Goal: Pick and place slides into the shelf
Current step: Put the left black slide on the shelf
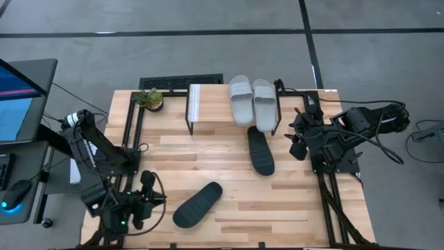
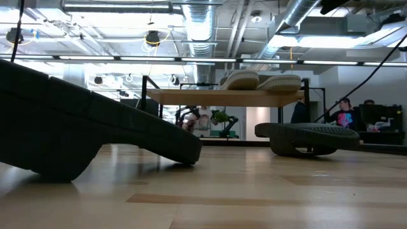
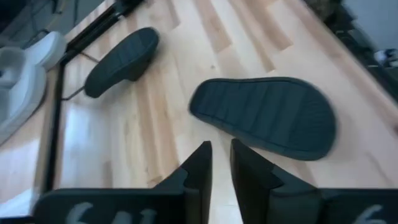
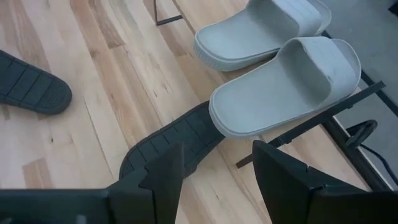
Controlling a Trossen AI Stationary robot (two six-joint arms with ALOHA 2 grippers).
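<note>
Dark jointed arms (image 1: 90,149), looping black cables (image 1: 378,139)

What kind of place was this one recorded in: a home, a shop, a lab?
Most likely a robotics lab or open workspace: exposed ceiling ducts overhead, a person at a monitor behind the wooden table, and a computer screen beside it.
</note>
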